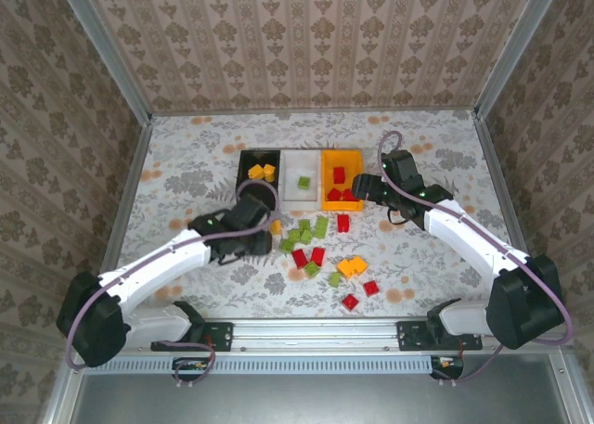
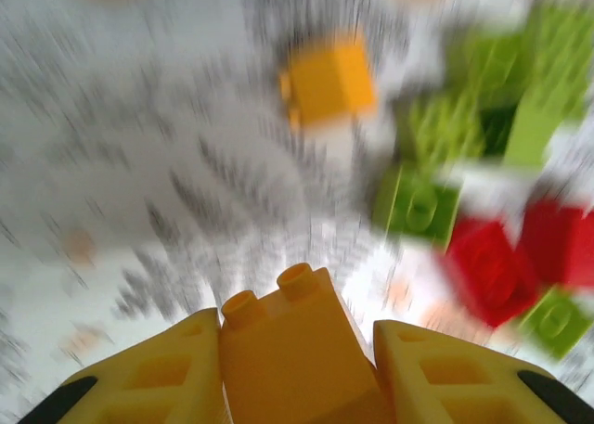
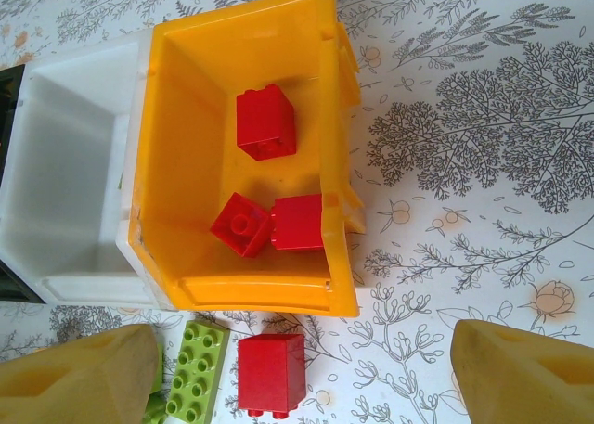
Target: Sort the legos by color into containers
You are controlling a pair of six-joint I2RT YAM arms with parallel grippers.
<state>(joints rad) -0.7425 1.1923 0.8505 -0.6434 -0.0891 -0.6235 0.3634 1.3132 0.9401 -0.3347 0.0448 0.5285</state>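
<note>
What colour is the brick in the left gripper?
Orange-yellow: the brick held in the left gripper shows best in the left wrist view.

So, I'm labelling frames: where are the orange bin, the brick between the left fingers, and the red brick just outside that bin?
orange bin (image 3: pixel 260 292): right wrist view, bare rim.
orange-yellow brick (image 2: pixel 292 354): left wrist view, face below studs.
red brick (image 3: pixel 271 373): right wrist view, its middle.

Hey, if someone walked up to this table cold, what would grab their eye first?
Probably the three small open plastic bins in a row at mid-table: a black bin, a white bin and an orange bin holding three red plastic bricks. In front of them lies a scatter of red, green and orange-yellow bricks, and at its left edge the left gripper is clamped on an orange-yellow plastic brick.
</note>
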